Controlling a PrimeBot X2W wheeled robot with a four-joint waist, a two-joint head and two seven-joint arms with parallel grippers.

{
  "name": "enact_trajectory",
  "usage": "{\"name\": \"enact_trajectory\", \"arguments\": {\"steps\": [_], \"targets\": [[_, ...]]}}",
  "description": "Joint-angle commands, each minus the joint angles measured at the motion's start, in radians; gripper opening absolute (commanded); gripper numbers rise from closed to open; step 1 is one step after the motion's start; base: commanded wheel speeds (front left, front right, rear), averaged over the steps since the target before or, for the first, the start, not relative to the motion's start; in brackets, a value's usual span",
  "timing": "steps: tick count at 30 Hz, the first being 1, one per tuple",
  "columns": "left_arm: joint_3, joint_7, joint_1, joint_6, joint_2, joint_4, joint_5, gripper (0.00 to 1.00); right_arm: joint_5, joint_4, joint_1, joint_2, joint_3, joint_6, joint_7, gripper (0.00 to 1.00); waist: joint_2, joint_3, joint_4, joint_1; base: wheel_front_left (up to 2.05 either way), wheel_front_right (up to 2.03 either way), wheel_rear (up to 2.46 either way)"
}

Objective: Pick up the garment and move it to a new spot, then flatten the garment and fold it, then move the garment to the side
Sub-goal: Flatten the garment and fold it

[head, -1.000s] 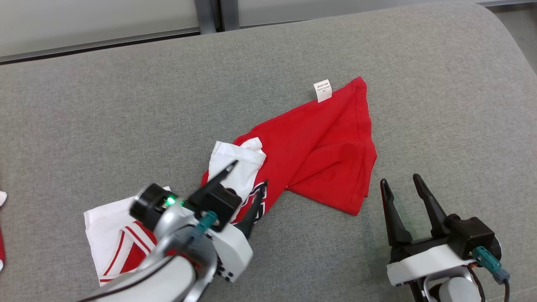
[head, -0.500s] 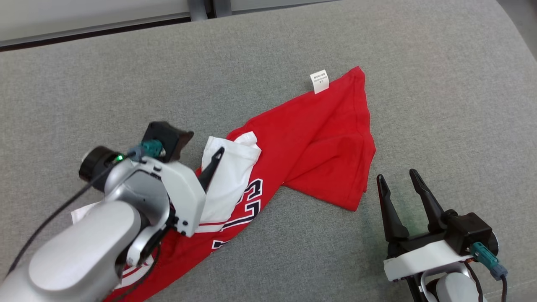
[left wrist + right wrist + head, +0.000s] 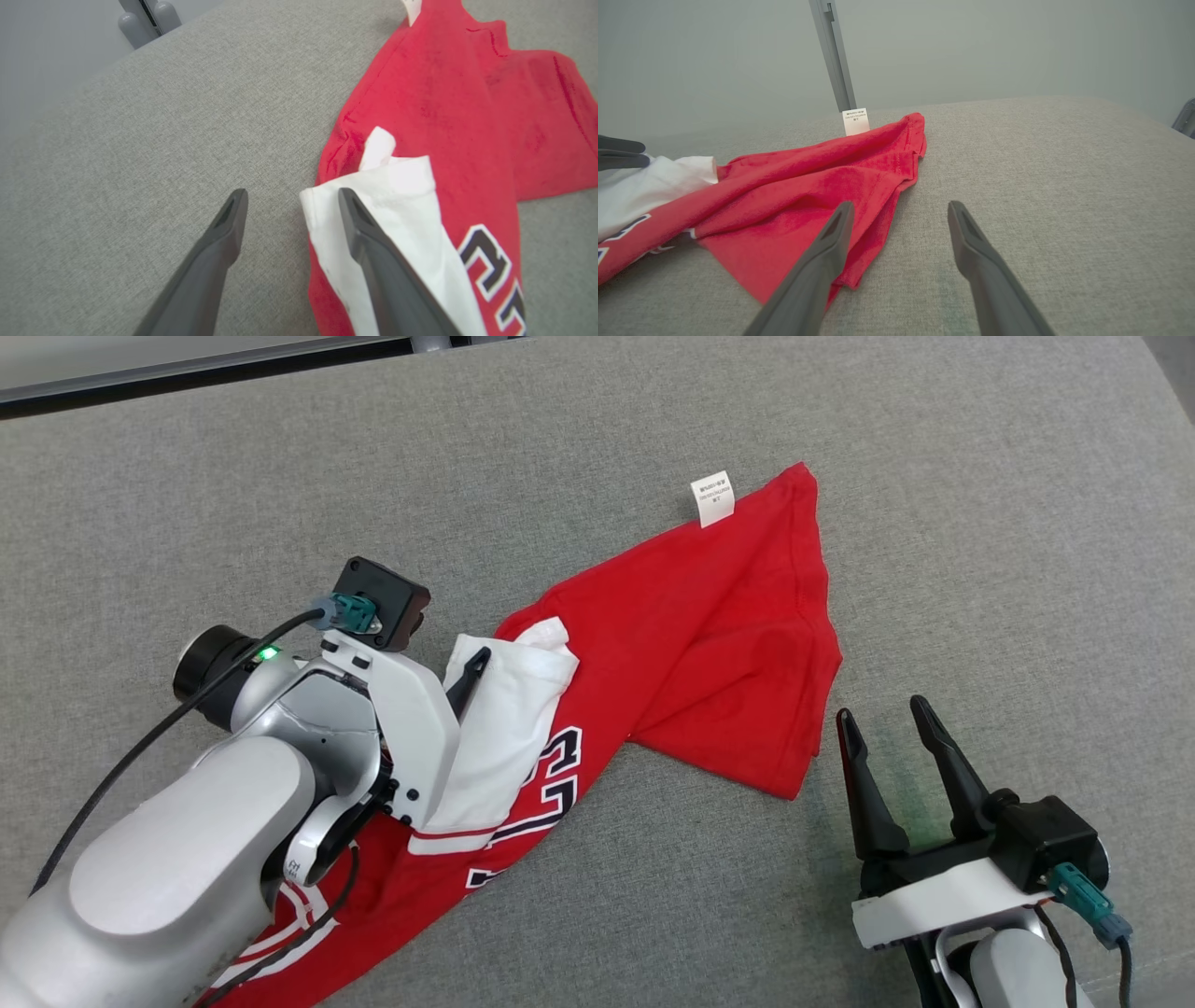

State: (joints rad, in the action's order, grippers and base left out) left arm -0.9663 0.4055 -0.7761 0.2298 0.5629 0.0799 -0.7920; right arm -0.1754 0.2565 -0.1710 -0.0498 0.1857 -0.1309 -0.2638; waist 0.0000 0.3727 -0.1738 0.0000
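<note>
the left gripper (image 3: 292, 193) was open at the white sleeve (image 3: 397, 196) of the crumpled red-and-white jersey garment (image 3: 709, 644); the right gripper (image 3: 882, 709), open too, hovered near its hem.

A grey woven-fabric tabletop (image 3: 980, 523) spans the head view, its weave fine and even, its far right corner rounded. Beyond its far edge runs a pale panel (image 3: 112, 350). In the right wrist view, a plain grey-white wall (image 3: 1017, 46) stands behind the tabletop, and a slim grey metal post (image 3: 833, 56) rises against it, leaning slightly. A curved grey tube (image 3: 1186, 116) shows at that view's right edge. In the left wrist view, two rounded grey posts (image 3: 161, 16) stand side by side past the tabletop's edge.
</note>
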Motion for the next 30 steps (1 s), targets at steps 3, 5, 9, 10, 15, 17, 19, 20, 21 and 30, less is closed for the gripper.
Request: {"name": "enact_trajectory", "arguments": {"steps": [3,5,9,10,15,17,19,20,21,30], "targets": [[-0.001,0.013,-0.005,-0.004,-0.003,0.005,-0.015,0.67,0.001,-0.002,-0.015,-0.001,-0.001,0.0,-0.001,1.0,0.0,0.007,0.002,0.0,0.0,0.0,0.0],[-0.002,0.01,-0.008,-0.007,-0.002,0.006,-0.016,0.27,-0.001,-0.001,-0.017,-0.001,-0.001,0.0,-0.001,1.0,0.0,0.011,0.003,0.0,0.0,0.0,0.0],[-0.001,0.021,0.005,-0.018,-0.007,0.002,-0.041,0.0,-0.004,0.003,-0.015,-0.001,-0.001,0.0,-0.001,1.0,0.0,0.012,0.005,0.0,0.0,0.0,0.0],[0.0,0.021,0.007,-0.019,-0.005,-0.001,-0.044,0.0,-0.005,0.003,-0.015,-0.001,-0.001,0.0,-0.001,1.0,0.0,0.011,0.005,0.0,0.0,0.0,0.0],[0.019,-0.01,0.024,-0.027,0.009,-0.022,-0.057,0.0,-0.007,-0.001,-0.015,-0.001,-0.003,0.0,-0.001,1.0,0.0,-0.002,0.01,0.0,0.0,0.0,0.0],[0.026,-0.039,0.029,-0.027,0.014,-0.032,-0.047,0.0,-0.005,0.001,-0.011,-0.001,-0.006,0.0,-0.001,1.0,0.0,-0.011,0.015,0.0,0.0,0.0,0.0],[0.033,-0.063,0.032,-0.025,0.015,-0.044,-0.043,0.0,0.0,0.003,-0.005,-0.001,-0.009,0.0,-0.001,1.0,0.0,-0.02,0.021,0.0,0.0,0.0,0.0],[0.036,-0.074,0.033,-0.024,0.018,-0.053,-0.041,0.0,0.001,0.004,-0.003,-0.001,-0.01,0.0,-0.001,1.0,0.0,-0.025,0.025,0.0,0.0,0.0,0.0],[0.047,-0.092,0.032,-0.02,0.02,-0.062,-0.039,0.0,0.002,0.004,-0.001,-0.001,-0.009,0.0,-0.001,1.0,0.0,-0.03,0.028,0.0,0.0,0.0,0.0],[0.101,-0.209,0.067,-0.008,0.08,-0.171,-0.025,0.0,-0.016,-0.021,-0.046,-0.015,-0.004,0.0,-0.001,1.0,0.0,-0.054,0.047,0.0,0.0,0.0,0.0]]}}
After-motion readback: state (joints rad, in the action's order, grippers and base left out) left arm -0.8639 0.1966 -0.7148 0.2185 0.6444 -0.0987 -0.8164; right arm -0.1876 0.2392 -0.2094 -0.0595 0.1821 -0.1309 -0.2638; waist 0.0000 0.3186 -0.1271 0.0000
